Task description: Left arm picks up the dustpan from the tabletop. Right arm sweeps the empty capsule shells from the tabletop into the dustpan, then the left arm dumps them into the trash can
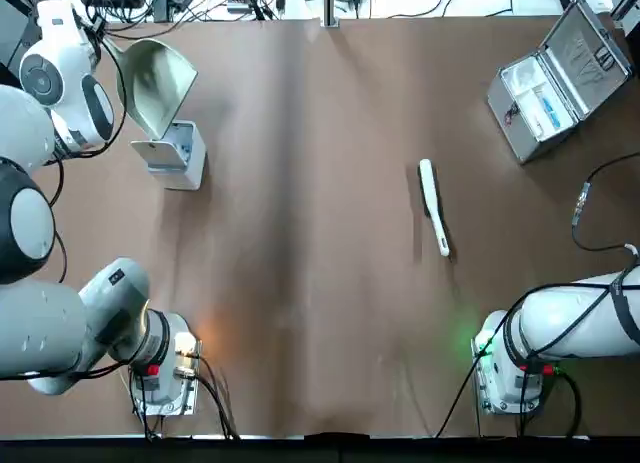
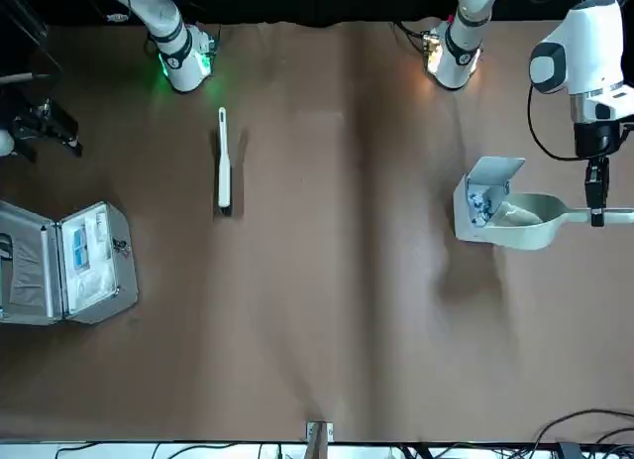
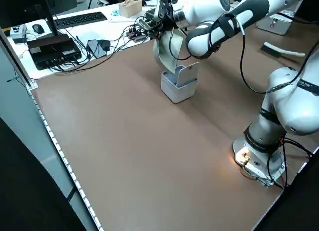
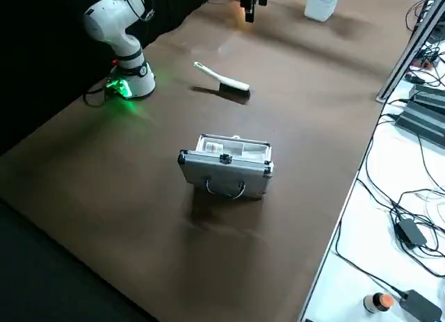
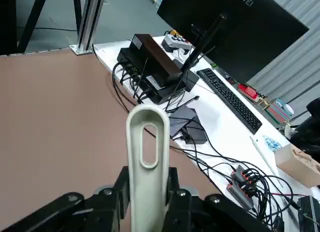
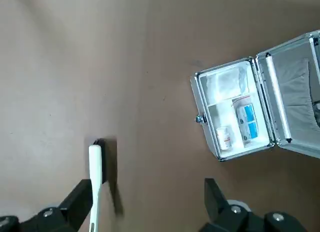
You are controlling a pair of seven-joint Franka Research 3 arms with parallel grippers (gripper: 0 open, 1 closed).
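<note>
My left gripper (image 2: pixel 597 203) is shut on the thin handle of the off-white dustpan (image 2: pixel 525 224), holding it tilted with its lip over the trash can (image 2: pixel 479 209). The handle (image 5: pixel 147 157) stands between the left fingers in the left wrist view. Small bluish capsule shells (image 2: pixel 478 203) lie inside the pale-grey trash can (image 1: pixel 176 155). From overhead the dustpan (image 1: pixel 156 76) sits just beyond the can. My right gripper (image 6: pixel 145 207) is open and empty, high above the tabletop (image 1: pixel 300 263) on the right side.
A white brush (image 1: pixel 433 205) lies on the tabletop right of centre. An open silver case (image 1: pixel 556 80) stands at the far right corner. Cables, a keyboard and a monitor crowd the bench beyond the table's far edge.
</note>
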